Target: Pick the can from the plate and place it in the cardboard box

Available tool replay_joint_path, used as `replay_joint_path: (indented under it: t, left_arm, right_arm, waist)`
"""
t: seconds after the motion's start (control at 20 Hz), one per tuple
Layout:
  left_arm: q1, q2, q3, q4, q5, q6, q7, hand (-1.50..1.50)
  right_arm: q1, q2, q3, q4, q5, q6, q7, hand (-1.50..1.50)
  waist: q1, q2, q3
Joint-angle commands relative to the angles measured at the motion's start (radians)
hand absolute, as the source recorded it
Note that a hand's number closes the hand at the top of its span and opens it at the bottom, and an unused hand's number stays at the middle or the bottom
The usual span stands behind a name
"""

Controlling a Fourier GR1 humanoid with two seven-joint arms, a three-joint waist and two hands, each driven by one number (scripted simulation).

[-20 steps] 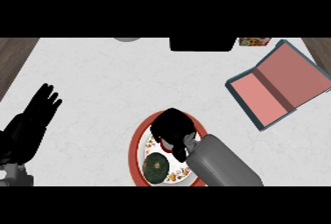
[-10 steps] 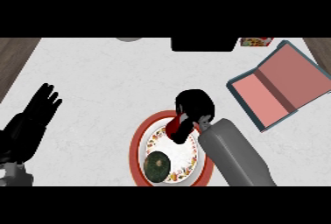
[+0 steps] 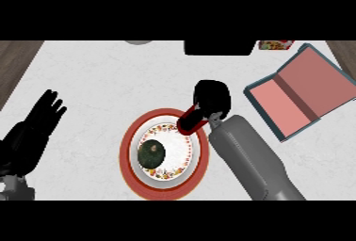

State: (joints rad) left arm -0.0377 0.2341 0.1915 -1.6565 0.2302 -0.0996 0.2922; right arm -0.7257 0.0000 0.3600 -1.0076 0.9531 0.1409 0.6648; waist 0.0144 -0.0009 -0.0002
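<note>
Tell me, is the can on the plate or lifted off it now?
Lifted: the right hand has its fingers curled round the red can, which is tilted over the plate's upper right rim.

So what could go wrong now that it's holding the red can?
The right hand holds the red can tilted, its lower end sticking out below the fingers, so it might slip on the way. That end hangs just over the plate rim and could bump it or the dark green squash. The cardboard box lies off to the right with its flap open, so the can might land on the flap instead.

A dark green squash (image 3: pixel 151 153) (roundish) lies by itself; a colourful packet (image 3: pixel 275 45) sits well apart.
</note>
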Motion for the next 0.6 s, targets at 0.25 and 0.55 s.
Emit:
replay_joint_path:
  t: [0.25, 0.55]
  left_arm:
    - [0.017, -0.005, 0.011, 0.017, -0.007, -0.007, -0.026, 0.0]
    - [-0.031, 0.016, 0.034, 0.016, 0.005, 0.001, 0.005, 0.0]
  right_arm:
    - [-0.089, 0.0, 0.062, -0.332, 0.092, 0.02, 0.207, 1.5]
    - [-0.21, -0.012, -0.028, -0.454, 0.193, 0.092, 0.362, 1.5]
  waist:
    - [-0.015, -0.006, 0.0]
    - [-0.02, -0.005, 0.0]
